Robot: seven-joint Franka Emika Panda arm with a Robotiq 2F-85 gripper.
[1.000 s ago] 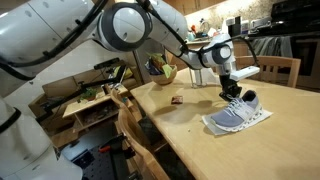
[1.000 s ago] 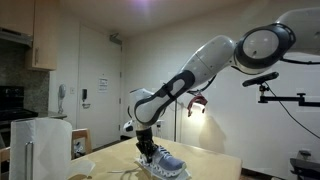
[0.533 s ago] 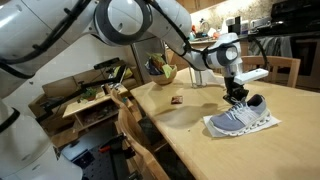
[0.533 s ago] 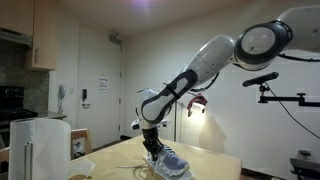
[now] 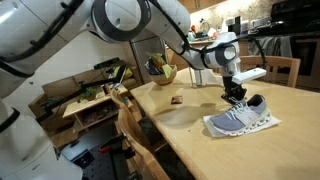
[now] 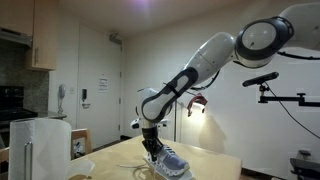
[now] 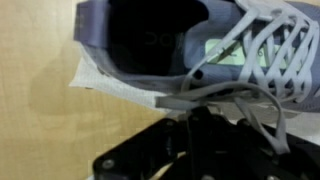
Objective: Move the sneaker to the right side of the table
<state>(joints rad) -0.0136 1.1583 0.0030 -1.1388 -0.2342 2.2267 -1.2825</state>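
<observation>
Surface: pale wooden table; gripper stands right beside the sneaker, jaws fully closed, near the laces

sneaker toe cut off, fingers blurred

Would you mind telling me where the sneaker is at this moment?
In both exterior views the sneaker lies on the table right beside the shut gripper; a small dark item sits apart from it, toward the bowl.
</observation>
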